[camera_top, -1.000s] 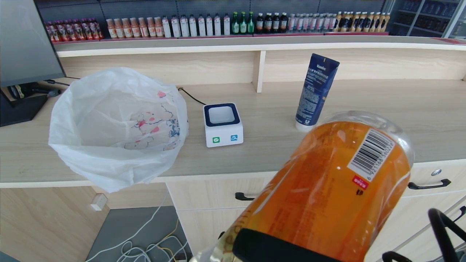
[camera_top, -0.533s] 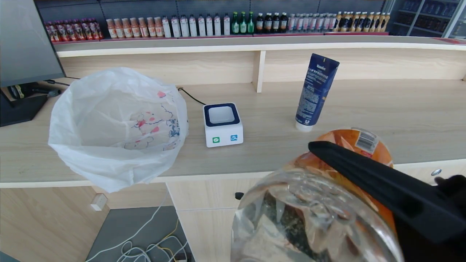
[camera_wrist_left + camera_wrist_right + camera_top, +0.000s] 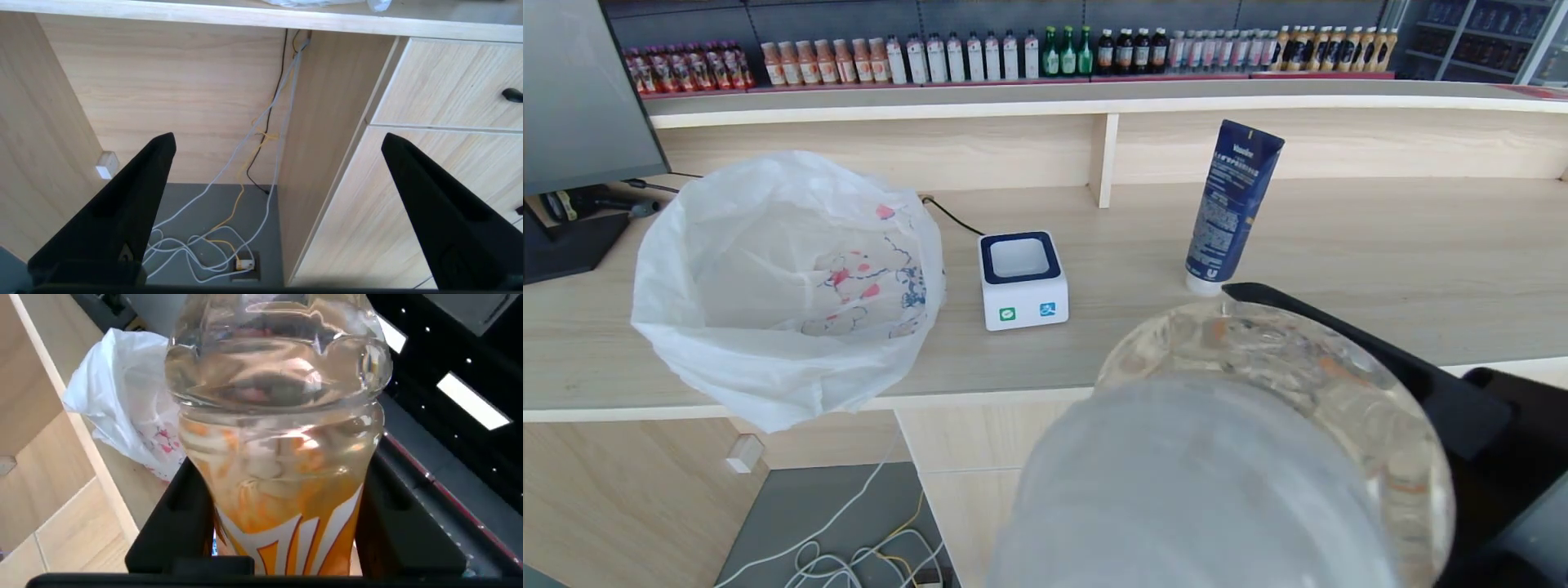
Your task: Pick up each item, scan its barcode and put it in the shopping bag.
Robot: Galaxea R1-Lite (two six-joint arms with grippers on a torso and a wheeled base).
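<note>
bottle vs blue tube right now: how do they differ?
The bottle is held in the right gripper, off the counter, tipped; the tube stands upright on the counter, untouched. The bottle is clear with an orange label; the tube is dark blue. Neither is in the bag.

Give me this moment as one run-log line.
right gripper shut on bottle, held clear of counter | left gripper open, low by cabinet | tube upright on counter | scanner between bag and tube | bag open
</note>
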